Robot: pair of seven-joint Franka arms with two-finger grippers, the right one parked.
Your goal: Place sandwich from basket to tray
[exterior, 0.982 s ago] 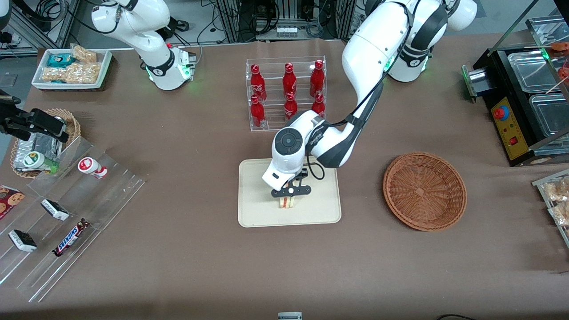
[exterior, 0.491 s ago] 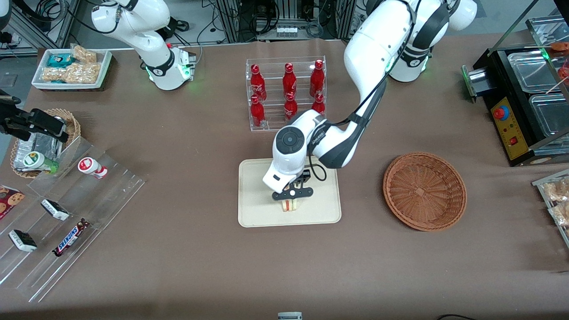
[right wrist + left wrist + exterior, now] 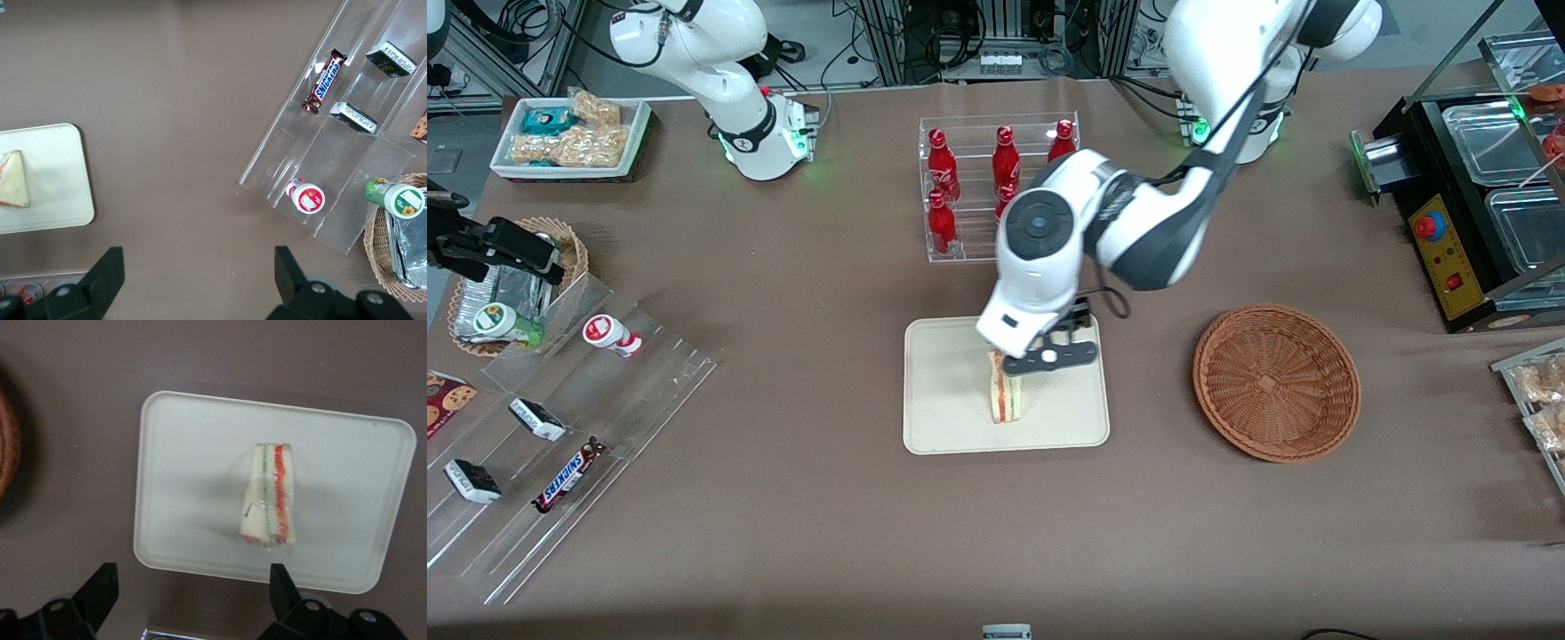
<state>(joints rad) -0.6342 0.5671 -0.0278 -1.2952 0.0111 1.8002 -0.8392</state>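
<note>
The sandwich (image 3: 1003, 396) stands on edge on the cream tray (image 3: 943, 400), free of any grip. It also shows in the left wrist view (image 3: 270, 497) on the tray (image 3: 187, 467), and in the right wrist view (image 3: 13, 180). My left gripper (image 3: 1048, 359) hangs open and empty above the tray, over the part of it farther from the front camera than the sandwich; its fingertips (image 3: 105, 579) are wide apart. The reddish-brown basket (image 3: 1276, 382) lies empty beside the tray, toward the working arm's end of the table, and its rim shows in the left wrist view (image 3: 7, 447).
A clear rack of red bottles (image 3: 996, 187) stands farther from the front camera than the tray. A clear stepped snack display (image 3: 560, 427), a small wicker basket with foil (image 3: 516, 276) and a white snack tray (image 3: 569, 133) lie toward the parked arm's end. A black machine (image 3: 1476, 204) stands at the working arm's end.
My gripper was low at the sandwich on the tray. It has let go and risen, moving a little away from the front camera. The sandwich stays on the tray.
</note>
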